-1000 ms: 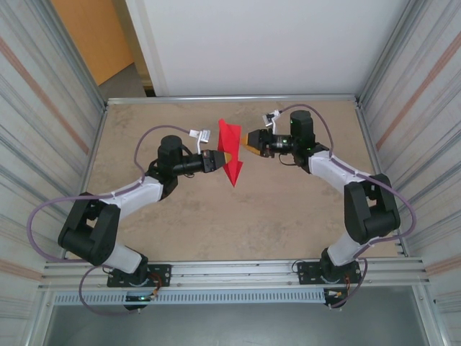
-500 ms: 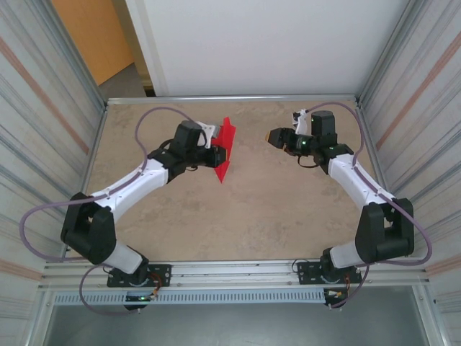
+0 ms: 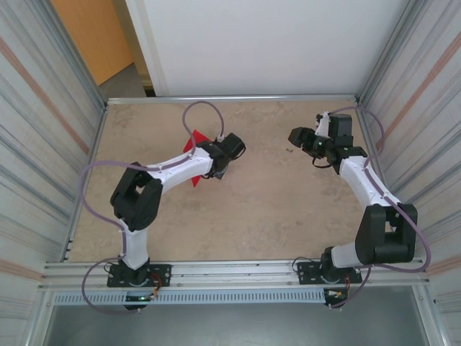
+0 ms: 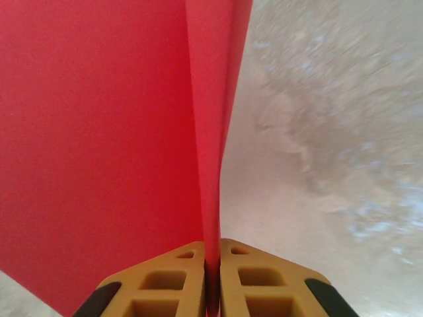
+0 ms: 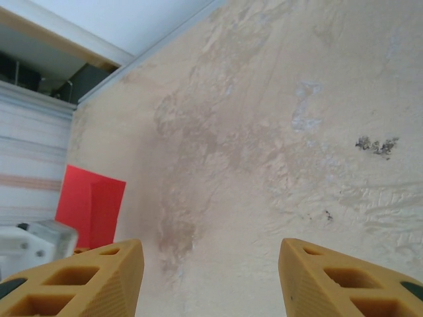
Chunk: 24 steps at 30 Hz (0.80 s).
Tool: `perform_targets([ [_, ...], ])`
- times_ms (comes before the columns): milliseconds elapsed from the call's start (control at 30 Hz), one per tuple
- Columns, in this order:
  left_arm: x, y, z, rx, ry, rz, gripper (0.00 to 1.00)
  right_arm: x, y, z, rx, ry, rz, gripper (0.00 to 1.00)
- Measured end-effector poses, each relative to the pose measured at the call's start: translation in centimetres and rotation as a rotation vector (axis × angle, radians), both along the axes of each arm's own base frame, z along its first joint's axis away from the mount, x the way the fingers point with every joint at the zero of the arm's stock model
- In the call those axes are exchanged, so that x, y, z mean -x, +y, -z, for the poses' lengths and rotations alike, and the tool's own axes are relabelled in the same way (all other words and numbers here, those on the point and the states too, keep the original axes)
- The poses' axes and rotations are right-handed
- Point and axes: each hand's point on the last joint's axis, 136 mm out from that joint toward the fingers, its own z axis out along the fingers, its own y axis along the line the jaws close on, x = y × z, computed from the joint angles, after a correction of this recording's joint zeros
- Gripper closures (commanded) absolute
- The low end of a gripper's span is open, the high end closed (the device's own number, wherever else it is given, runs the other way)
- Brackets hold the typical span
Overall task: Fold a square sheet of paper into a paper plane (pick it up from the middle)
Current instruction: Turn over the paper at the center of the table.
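Observation:
The red paper plane (image 4: 99,132) is pinched by its folded keel between my left gripper's (image 4: 211,264) tan fingers, its wing spreading to the left. From above, the plane (image 3: 191,142) shows as red bits on either side of the left forearm, low over the table, with the left gripper (image 3: 214,170) tucked under the wrist. My right gripper (image 3: 297,137) hangs open at the back right, well apart from the plane. In the right wrist view its gripper (image 5: 208,254) holds nothing, and the plane (image 5: 89,205) shows red at the far left.
The beige stone-pattern table (image 3: 274,209) is fenced by metal rails and ribbed side walls (image 3: 43,144). A small dark stain (image 5: 377,144) marks the tabletop near the right gripper. A purple cable (image 3: 205,108) loops above the left wrist.
The left arm has swung left and down with the plane, which went from upright at the centre to low over the table. The right arm has drawn back to the right.

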Motion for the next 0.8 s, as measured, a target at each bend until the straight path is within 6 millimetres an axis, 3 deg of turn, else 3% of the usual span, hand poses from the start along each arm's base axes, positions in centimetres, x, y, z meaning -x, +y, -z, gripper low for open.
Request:
perform_targets([
  [133,-0.3,0.2,1.5,-0.107,0.006,-0.006,0.88,0.0,-0.3,0.0,-0.001,0.002,0.008,0.43],
  [267,-0.3,-1.2,3.2,-0.179,0.008,0.009,0.87,-0.1,-0.5,0.0,-0.002,0.002,0.014,0.44],
  [467,1.0,-1.9,6.6,-0.257,0.059,0.023,0.83,-0.1,-0.6,0.1,-0.003,0.005,0.017,0.44],
  [800,1.6,-2.4,7.0,-0.223,0.063,-0.003,0.76,-0.3,-0.5,1.0,-0.011,0.034,0.017,0.44],
])
